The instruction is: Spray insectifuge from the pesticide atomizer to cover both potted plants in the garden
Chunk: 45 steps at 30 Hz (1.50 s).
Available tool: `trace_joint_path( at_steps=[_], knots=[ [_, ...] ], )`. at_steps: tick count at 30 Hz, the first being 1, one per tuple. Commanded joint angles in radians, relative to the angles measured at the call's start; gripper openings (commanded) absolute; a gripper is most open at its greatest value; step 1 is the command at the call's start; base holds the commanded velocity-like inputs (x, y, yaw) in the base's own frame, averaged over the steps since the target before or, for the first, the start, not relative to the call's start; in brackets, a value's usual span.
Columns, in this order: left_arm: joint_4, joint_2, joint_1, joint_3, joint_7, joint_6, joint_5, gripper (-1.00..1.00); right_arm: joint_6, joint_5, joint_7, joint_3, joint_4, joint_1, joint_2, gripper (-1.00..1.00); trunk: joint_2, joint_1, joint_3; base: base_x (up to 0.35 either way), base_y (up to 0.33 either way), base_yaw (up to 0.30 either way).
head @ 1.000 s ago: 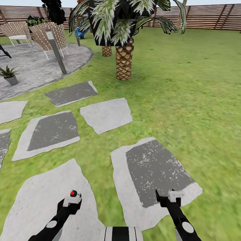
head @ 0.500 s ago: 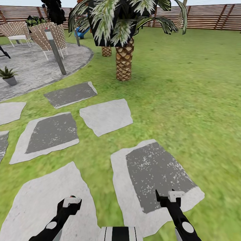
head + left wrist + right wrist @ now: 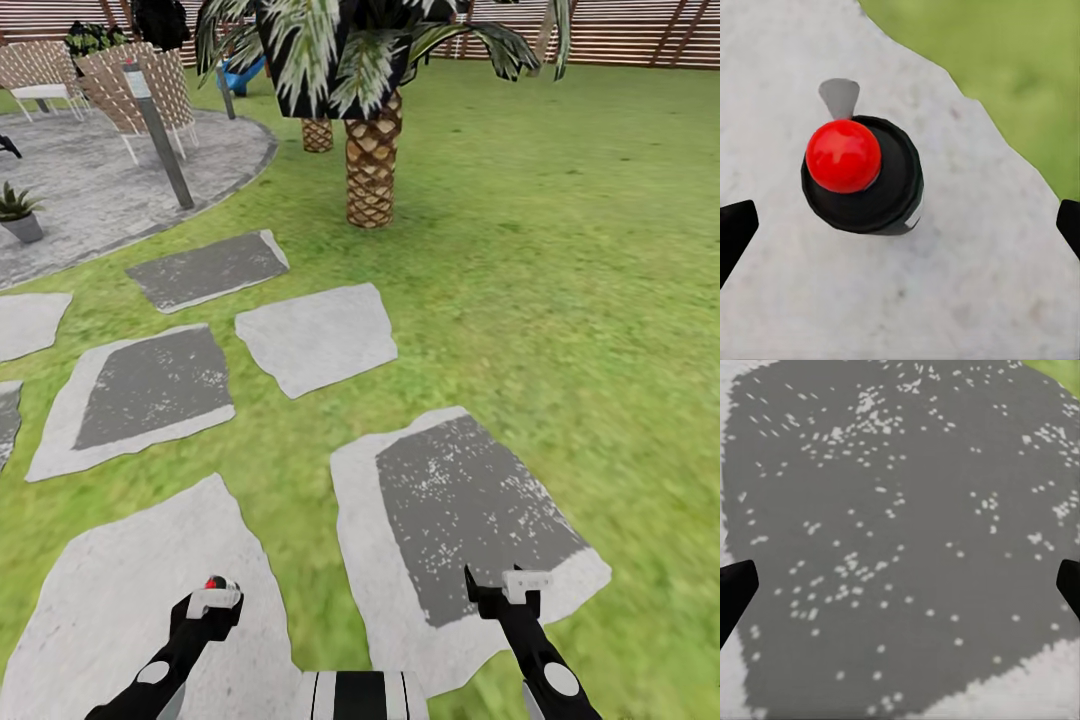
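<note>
The pesticide atomizer (image 3: 862,174) is seen between the left gripper's (image 3: 212,601) jaws; whether they clamp it cannot be told. The right gripper's (image 3: 508,588) jaws are held apart, empty. One potted plant (image 3: 17,211) at the patio's (image 3: 90,200) edge is judged unsprayed.

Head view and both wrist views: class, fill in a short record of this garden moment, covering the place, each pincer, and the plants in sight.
place: lawn with stepping slabs, round patio, slatted fence
left pincer: open, over a pale slab; a red-topped black object sits between its fingers, touching neither tip
right pincer: open, empty, over a dark-centred slab
potted plant: one, on the patio, far left
palm: ahead on the grass
</note>
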Motion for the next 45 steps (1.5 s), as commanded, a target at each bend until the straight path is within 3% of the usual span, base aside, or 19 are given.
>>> trace_joint_path(
  at_steps=[1, 13, 45],
  knots=[
    [0.001, 0.000, 0.000, -0.001, -0.002, -0.004, 0.001, 1.00, -0.003, 0.000, 0.000, 0.000, 0.000, 0.000, 0.000, 1.00, 0.000, 0.000, -0.001, 0.000, 0.000, 0.000],
    [0.001, 0.000, 0.000, -0.001, -0.002, -0.005, 0.001, 1.00, -0.003, 0.000, 0.000, 0.000, 0.000, 0.000, 0.000, 1.00, -0.001, 0.002, -0.024, 0.000, 0.000, 0.065],
    [0.001, -0.001, 0.000, 0.000, 0.001, -0.007, 0.002, 1.00, -0.004, 0.000, 0.000, 0.000, 0.000, 0.000, 0.000, 1.00, -0.001, 0.002, -0.025, 0.042, 0.000, 0.030]
  ],
)
